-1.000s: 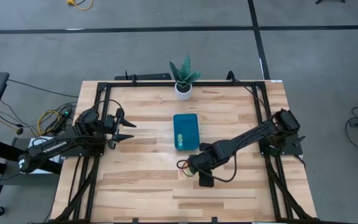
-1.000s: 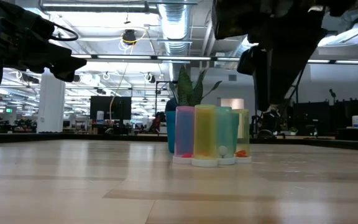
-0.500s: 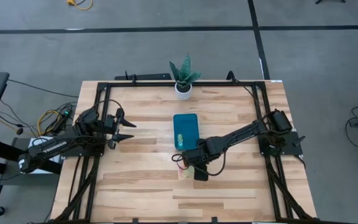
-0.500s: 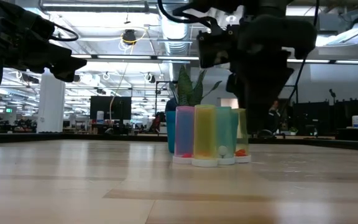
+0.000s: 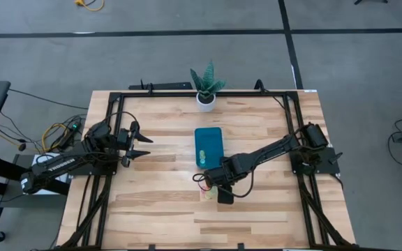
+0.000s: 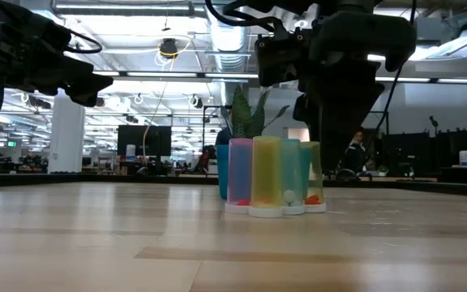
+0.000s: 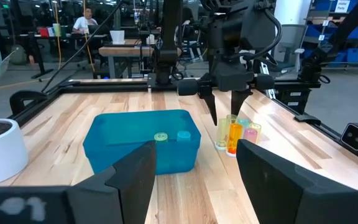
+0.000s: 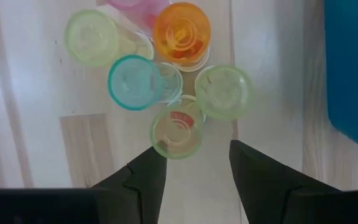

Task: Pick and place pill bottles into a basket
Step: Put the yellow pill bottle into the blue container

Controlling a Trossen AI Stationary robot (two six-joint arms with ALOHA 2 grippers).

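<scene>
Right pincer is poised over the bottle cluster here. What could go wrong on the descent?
1. The pill bottles stand packed and touching, so the open right pincer coming down around the nearest one may topple its neighbours.
2. A knocked bottle could roll across the table, away from the basket.
3. The left pincer waits open far left, unlikely to help.

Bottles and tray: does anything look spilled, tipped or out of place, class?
Nothing stands out. The bottles stand upright in a tight cluster beside the tray, which lies flat with two small items inside. The right claw hangs open above the cluster; the left claw waits open at the table's left.
</scene>
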